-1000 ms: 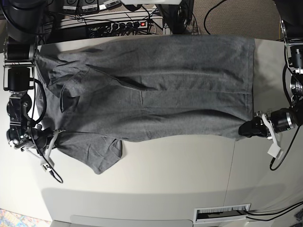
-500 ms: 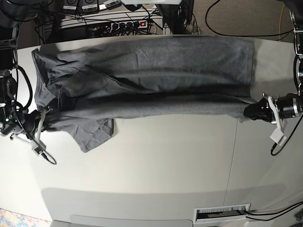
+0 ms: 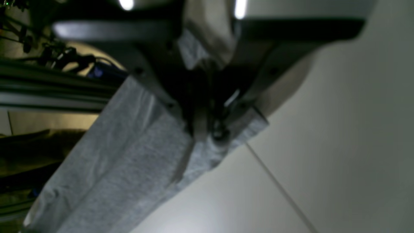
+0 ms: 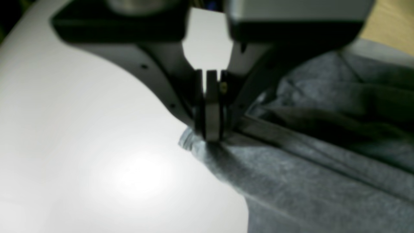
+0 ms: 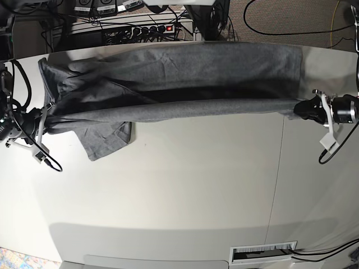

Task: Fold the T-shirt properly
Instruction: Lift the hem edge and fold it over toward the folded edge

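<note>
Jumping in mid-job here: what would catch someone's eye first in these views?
A plain heather-grey cotton T-shirt stretched nearly the full width of the pale table, its near edge lifted into a taut fold with a dark shadow beneath. At each end a gripper is clamped on that edge: the left gripper at the base view's right, the right gripper at its left. One short sleeve droops onto the table near the right gripper.
</note>
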Action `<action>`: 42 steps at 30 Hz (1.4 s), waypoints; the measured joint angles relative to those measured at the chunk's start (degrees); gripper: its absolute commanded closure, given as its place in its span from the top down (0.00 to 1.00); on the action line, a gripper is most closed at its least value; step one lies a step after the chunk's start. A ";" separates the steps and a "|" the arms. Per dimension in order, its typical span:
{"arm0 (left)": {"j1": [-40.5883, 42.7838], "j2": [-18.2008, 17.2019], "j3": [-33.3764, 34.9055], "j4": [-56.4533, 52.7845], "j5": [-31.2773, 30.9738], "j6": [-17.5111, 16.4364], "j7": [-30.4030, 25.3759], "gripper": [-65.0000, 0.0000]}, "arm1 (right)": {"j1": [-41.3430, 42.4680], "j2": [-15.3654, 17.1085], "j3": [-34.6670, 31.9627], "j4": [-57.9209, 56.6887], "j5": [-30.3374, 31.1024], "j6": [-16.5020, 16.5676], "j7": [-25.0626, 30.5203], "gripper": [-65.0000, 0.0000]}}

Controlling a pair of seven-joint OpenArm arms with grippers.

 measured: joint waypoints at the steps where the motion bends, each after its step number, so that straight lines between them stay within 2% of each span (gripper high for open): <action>1: 0.37 -0.22 0.00 0.00 -0.04 0.00 0.15 0.00 | -1.16 -0.02 1.62 0.72 0.39 0.02 -0.13 0.00; 9: 3.65 -1.64 0.09 0.07 -4.59 0.00 3.78 0.00 | -10.45 -0.07 11.37 4.20 1.51 0.09 -1.01 0.00; 17: 6.62 -2.10 0.09 0.04 -5.40 0.00 5.03 0.00 | -15.02 -0.11 12.00 4.22 1.84 0.02 -2.45 0.00; 24: 10.05 -2.08 0.09 0.07 -5.33 0.00 2.82 0.00 | -15.15 -0.15 12.00 4.22 1.81 0.04 -2.51 0.00; 26: 11.34 -2.05 0.11 0.07 -4.26 0.00 0.28 0.00 | -15.17 -0.17 12.00 4.22 1.81 0.02 -3.39 0.00; 28: 12.55 -2.03 0.11 0.13 -0.26 0.00 -3.63 0.00 | -15.15 -0.17 12.00 4.22 1.86 0.04 -3.37 0.00; 29: 13.25 -2.05 0.11 0.17 2.34 0.00 -6.51 0.07 | -15.15 -0.22 12.00 4.22 1.90 0.04 -3.34 0.00; 31: 14.69 -2.05 0.11 0.24 8.63 -0.22 -12.57 0.29 | -15.17 -0.31 12.00 4.22 2.10 0.04 -3.34 0.00; 33: 16.00 -2.21 0.09 0.09 14.23 0.02 -17.94 0.41 | -15.15 -0.24 12.00 4.22 1.36 0.00 -3.63 0.00; 35: 16.83 -2.25 0.09 0.11 16.20 -0.13 -20.79 0.42 | -15.15 -0.26 12.00 4.22 1.05 0.02 -3.72 0.00; 40: 16.90 -2.27 0.09 0.26 17.14 -0.20 -20.90 0.42 | -15.15 -0.26 12.00 4.22 -0.37 0.00 -2.58 0.00; 42: 16.92 -2.27 0.09 0.81 16.96 -0.17 -20.81 0.42 | -15.15 -0.26 12.00 4.22 -0.37 0.00 -2.47 0.06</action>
